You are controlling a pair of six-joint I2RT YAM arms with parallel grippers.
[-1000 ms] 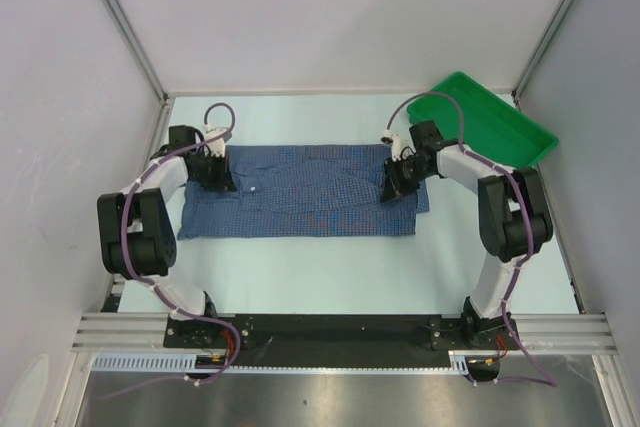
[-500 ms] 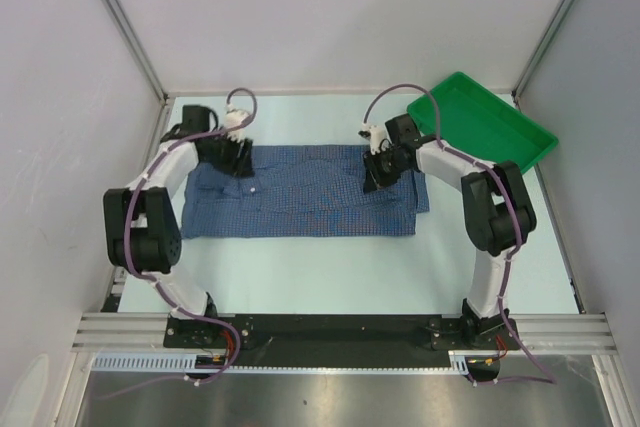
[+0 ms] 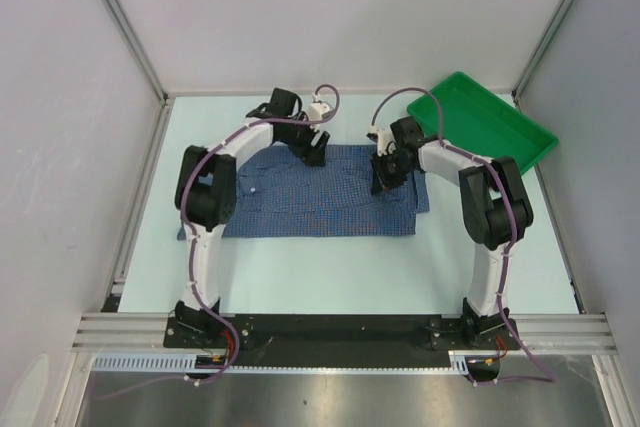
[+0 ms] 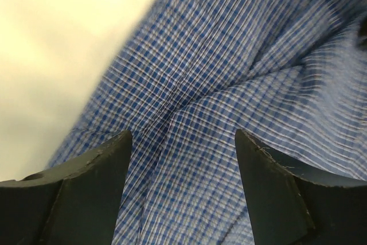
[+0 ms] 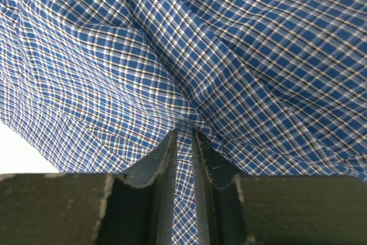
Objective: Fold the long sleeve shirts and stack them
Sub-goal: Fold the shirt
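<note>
The long sleeve shirt (image 3: pixel 320 197), blue with a fine white check, lies spread flat across the middle of the table. My left gripper (image 3: pixel 316 153) hovers over the shirt's far edge near the middle. In the left wrist view the left gripper (image 4: pixel 183 142) is open, and only flat cloth (image 4: pixel 229 55) shows between its fingers (image 4: pixel 86 193). My right gripper (image 3: pixel 381 177) is at the shirt's right part. In the right wrist view the right gripper (image 5: pixel 184 137) is nearly shut over a ridge of the shirt (image 5: pixel 241 44), and creases run out from the fingertips (image 5: pixel 170 147).
A green plastic tray (image 3: pixel 505 132) sits tilted at the far right corner, just behind the right arm. Grey walls with metal posts enclose the pale table (image 3: pixel 300 257) on three sides. The left arm's links (image 3: pixel 205 187) arch over the shirt's left end.
The left gripper has let go, opened and swung right along the shirt's far edge, from its left end to the middle. The right gripper has stayed nearly shut over the cloth, shifting slightly left.
</note>
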